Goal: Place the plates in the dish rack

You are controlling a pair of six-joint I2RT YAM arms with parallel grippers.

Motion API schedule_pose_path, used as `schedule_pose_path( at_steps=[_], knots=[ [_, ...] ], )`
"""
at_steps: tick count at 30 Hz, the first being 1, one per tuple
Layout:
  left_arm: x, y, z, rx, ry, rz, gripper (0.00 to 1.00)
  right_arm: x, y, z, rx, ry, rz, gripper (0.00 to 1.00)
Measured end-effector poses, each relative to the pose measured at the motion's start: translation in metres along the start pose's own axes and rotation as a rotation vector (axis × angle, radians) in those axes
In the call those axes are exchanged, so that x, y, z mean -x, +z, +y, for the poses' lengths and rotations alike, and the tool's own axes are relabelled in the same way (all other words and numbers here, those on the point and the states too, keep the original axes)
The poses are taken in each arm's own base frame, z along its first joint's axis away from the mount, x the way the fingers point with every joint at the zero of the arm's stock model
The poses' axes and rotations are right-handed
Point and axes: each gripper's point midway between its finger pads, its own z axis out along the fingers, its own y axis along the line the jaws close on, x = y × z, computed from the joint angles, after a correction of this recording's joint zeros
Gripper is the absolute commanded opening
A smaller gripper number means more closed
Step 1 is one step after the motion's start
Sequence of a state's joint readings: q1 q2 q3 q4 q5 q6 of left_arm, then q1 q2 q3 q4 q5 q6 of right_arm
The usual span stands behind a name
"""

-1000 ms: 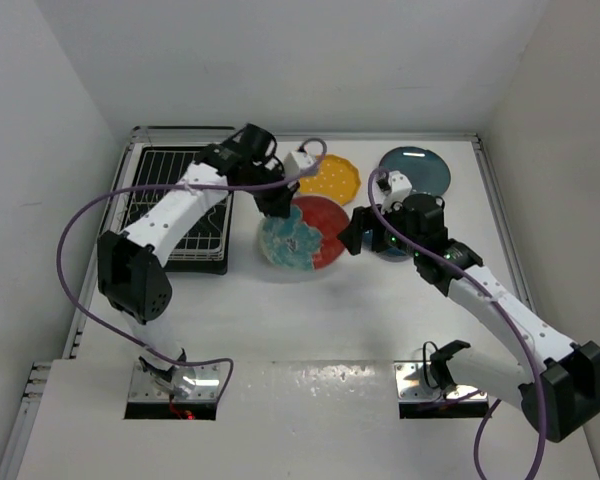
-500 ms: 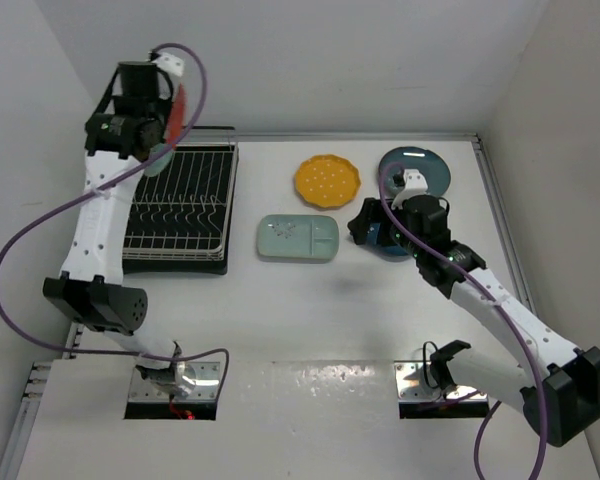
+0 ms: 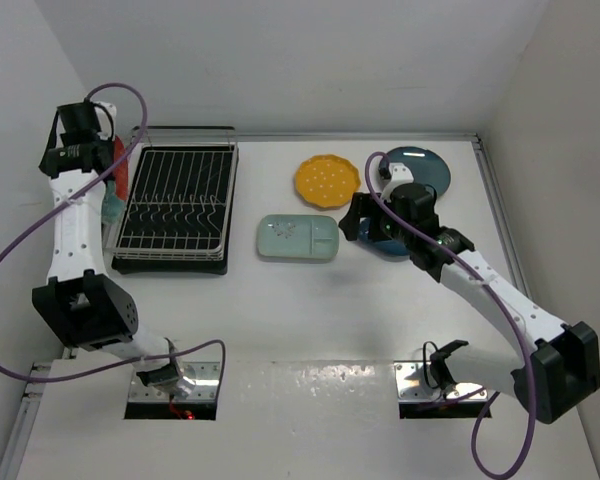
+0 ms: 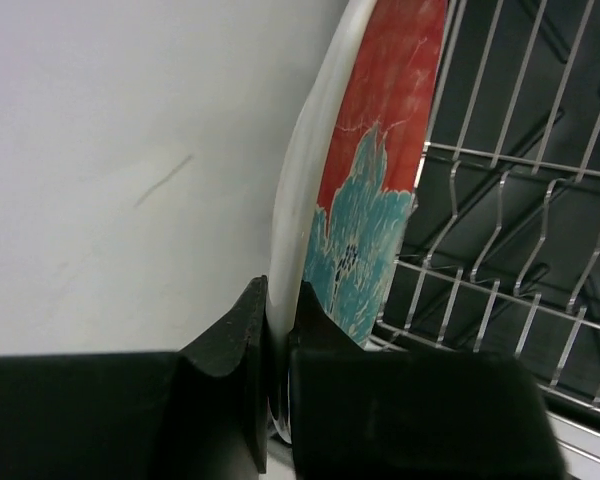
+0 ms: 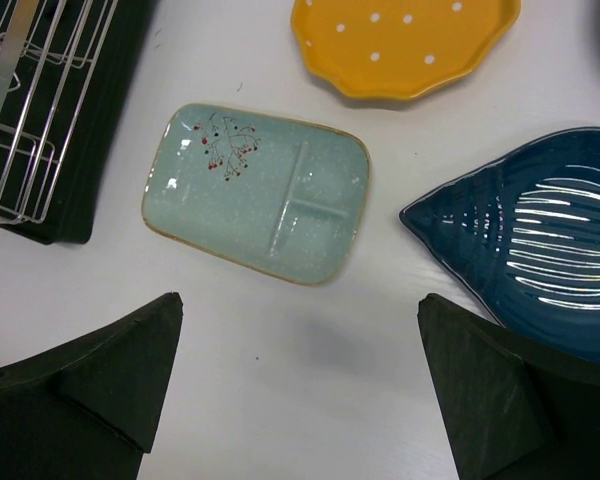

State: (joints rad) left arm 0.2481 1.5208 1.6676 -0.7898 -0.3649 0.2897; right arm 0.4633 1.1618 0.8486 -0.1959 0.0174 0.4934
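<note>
My left gripper [image 3: 102, 172] [image 4: 278, 385] is shut on the rim of the red-and-teal floral plate [image 3: 117, 186] [image 4: 380, 190]. It holds the plate upright on edge at the left side of the dish rack [image 3: 176, 205] [image 4: 510, 250], close to the wall. My right gripper [image 3: 362, 224] [image 5: 298, 385] is open and empty. It hovers above bare table between the pale blue rectangular plate [image 3: 298, 238] [image 5: 260, 190] and the dark blue leaf plate [image 3: 393, 243] [image 5: 540, 240]. The yellow dotted plate [image 3: 327, 181] [image 5: 410, 40] and the dark teal round plate [image 3: 423, 167] lie flat further back.
White walls close in on the left, back and right. The left wall is right beside the held plate. The rack's corner shows at the left in the right wrist view [image 5: 40, 110]. A purple cable loops off each arm.
My left arm has swung the floral plate from the table centre, up over the rack's back left, then down to the rack's left side. The right gripper has shifted slightly back and left.
</note>
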Motion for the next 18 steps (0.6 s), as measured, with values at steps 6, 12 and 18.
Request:
schedule_pose_path(
  at_steps=[6,12,18],
  knots=[
    [-0.013,0.015,-0.005,-0.102,-0.074,-0.003,0.00,0.001,-0.001,0.002,0.003,-0.002,0.003,1.00],
    [-0.013,0.020,-0.010,-0.126,-0.085,-0.016,0.00,0.001,-0.002,0.002,0.001,-0.002,0.008,1.00],
    [-0.049,0.042,-0.031,-0.184,-0.109,0.049,0.00,0.001,-0.002,0.000,-0.007,-0.010,0.007,1.00]
  ],
)
